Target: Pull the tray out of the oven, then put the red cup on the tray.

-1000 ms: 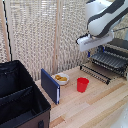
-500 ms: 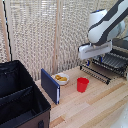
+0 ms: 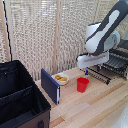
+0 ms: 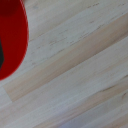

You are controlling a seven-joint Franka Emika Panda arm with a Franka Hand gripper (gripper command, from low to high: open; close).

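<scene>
the white robot arm bends down from the exterior view's upper right, its end effector hanging low just above the red cup, which stands upright on the wooden worktop. its fingers are wide open. the tray juts from the oven behind the arm.

Red cup upright on wood, near tray pulled from oven
</scene>
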